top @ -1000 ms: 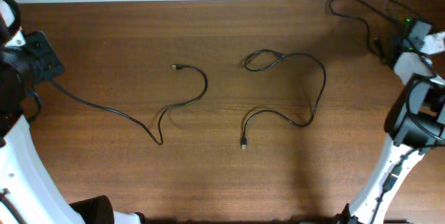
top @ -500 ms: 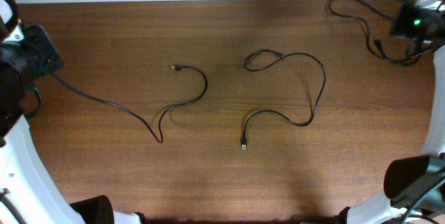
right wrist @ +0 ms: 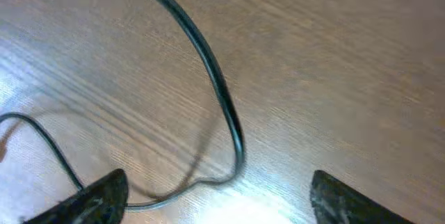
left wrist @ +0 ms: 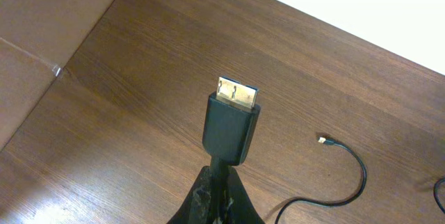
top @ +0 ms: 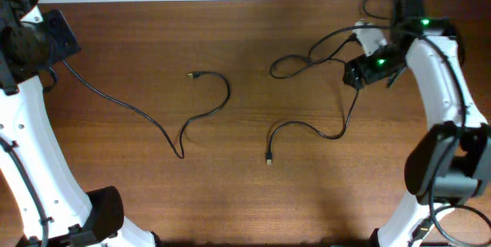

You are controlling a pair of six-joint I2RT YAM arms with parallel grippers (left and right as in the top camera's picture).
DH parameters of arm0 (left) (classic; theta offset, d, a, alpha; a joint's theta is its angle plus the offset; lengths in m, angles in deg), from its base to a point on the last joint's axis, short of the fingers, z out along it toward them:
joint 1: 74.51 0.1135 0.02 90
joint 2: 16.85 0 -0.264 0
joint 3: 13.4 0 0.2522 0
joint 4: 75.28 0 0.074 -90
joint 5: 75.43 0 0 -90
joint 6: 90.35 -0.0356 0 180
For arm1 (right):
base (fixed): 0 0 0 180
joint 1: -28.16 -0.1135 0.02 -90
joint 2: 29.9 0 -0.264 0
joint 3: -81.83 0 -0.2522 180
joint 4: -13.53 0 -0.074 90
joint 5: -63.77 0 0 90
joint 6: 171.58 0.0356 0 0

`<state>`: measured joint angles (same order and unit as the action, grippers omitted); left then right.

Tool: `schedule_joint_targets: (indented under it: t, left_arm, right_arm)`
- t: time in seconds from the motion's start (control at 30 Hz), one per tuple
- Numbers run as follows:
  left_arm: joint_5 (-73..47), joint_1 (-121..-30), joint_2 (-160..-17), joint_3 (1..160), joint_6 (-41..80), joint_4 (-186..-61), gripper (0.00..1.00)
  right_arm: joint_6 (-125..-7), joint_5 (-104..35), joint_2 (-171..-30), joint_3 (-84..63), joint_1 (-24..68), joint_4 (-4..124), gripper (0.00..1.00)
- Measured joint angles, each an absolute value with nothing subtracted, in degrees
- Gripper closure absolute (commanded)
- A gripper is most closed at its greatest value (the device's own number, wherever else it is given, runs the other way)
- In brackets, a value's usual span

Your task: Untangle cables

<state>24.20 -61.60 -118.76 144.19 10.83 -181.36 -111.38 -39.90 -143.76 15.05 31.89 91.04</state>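
Brown counter (top: 253,201); right gripper (right wrist: 221,193) just swung in over the right cable (top: 351,115), jaws wide; left gripper (left wrist: 217,179) pinches the left cable (top: 228,93) by its plug (left wrist: 231,123); both lie apart, so nearly done I reckon.

The cables (top: 228,93) are black; the table (top: 230,201) is brown with a fine wood grain; the arms (top: 23,147) are white.

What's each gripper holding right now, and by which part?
Left gripper is shut on the left cable, pinched just behind its plug. Right gripper is open near the right cable, holding nothing.
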Motion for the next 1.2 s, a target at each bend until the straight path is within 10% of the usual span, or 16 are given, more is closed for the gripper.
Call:
schedule_joint_targets:
  t: [0.23, 0.27, 0.3, 0.53, 0.8, 1.2]
  left_arm:
    - [24.20, -61.60, -118.76, 144.19, 10.83, -181.53, 1.00]
    - [24.20, -61.60, -118.76, 144.19, 10.83, -181.55, 1.00]
    - [24.20, -61.60, -118.76, 144.19, 10.83, -181.60, 1.00]
    - [24.18, -61.60, -118.76, 144.19, 10.85, -181.58, 1.00]
    - [24.18, -61.60, -118.76, 144.19, 11.02, -179.37, 1.00]
    - [22.23, -61.60, -125.05, 144.19, 11.04, -175.65, 1.00]
  right_arm:
    - [-111.36, -39.92, -145.25, 11.64, 31.10, 85.18, 0.33]
    - [-111.34, -40.03, -145.25, 11.03, 31.10, 84.02, 0.42]
    - [-111.16, -40.12, -145.25, 10.35, 31.10, 82.76, 0.96]
    - [-105.28, -38.08, -145.25, 9.78, 31.10, 81.95, 0.96]
    - [-84.08, -15.83, -139.37, 44.05, 31.74, 93.60, 0.96]
    - [-60.98, -3.00, -138.63, 45.65, 62.75, 103.85, 0.96]
